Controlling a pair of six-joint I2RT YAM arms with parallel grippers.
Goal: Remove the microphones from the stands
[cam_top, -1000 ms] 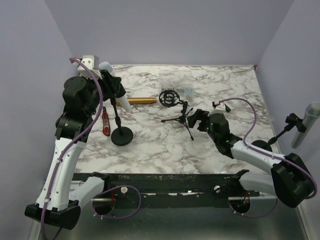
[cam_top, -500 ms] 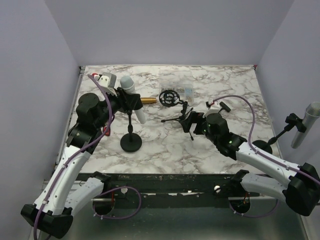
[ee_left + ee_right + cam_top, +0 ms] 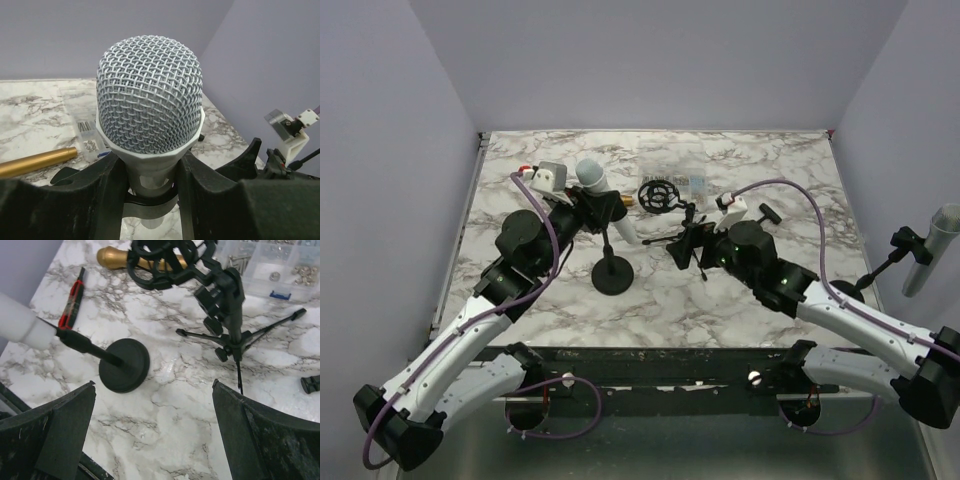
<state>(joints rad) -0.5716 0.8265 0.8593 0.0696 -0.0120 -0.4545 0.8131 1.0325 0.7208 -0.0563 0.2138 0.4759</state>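
Note:
A white microphone (image 3: 604,199) with a silver mesh head (image 3: 149,97) sits in the clip of a black stand with a thin pole and a round base (image 3: 612,274). My left gripper (image 3: 592,203) is shut on the microphone's neck just under the head, one finger (image 3: 102,192) on each side. My right gripper (image 3: 682,246) is open and empty, hovering to the right of the stand's base (image 3: 124,364). The stand's pole and the microphone's white body (image 3: 20,321) show at the left of the right wrist view.
A small black tripod (image 3: 682,238) with a shock mount (image 3: 657,194) stands just behind my right gripper. A gold tube (image 3: 35,161) lies behind the microphone. A red-handled tool (image 3: 73,296) lies at the left. A clear parts box (image 3: 270,265) sits at the back.
My left arm has carried the microphone and its stand to the right, toward the middle of the table. My right gripper has moved left toward the stand.

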